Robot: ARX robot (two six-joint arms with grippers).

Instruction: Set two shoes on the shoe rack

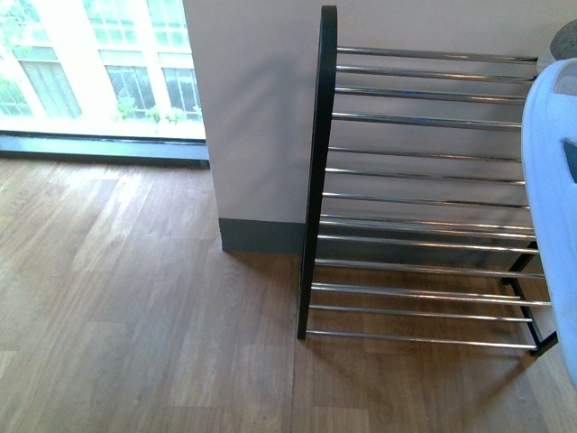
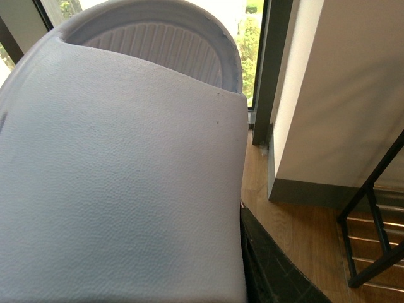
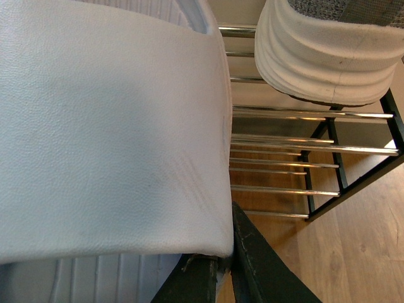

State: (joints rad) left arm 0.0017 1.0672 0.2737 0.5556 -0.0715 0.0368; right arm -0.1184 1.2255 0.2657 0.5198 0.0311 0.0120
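- Closest to the left wrist camera, a pale slide point(image 2: 120, 177) fills most of the view. It is an open slipper with a wide, finely grained strap and a ribbed footbed at its rounded end.
- Under its edge, only one black finger of the left gripper point(image 2: 262, 268) shows, but the jaws are closed.
- In the right wrist view, a white slide point(image 3: 107, 126) of the same form lies across the right gripper point(image 3: 226, 278). Its two dark fingers are pressed together on the edge of the slide.
- Behind this slide stands the shoe rack point(image 3: 328, 148), with a black frame and thin chrome bars.
- The right wrist view shows a sneaker point(image 3: 325, 60) with a grey knit upper and a thick ribbed white sole, resting on an upper shelf.
- The front view alone shows the whole rack on the wooden floor point(image 1: 135, 307), against a white wall point(image 1: 257, 108). One pale slide shows at its right edge.
- Farthest is a bright window point(image 1: 99, 63).
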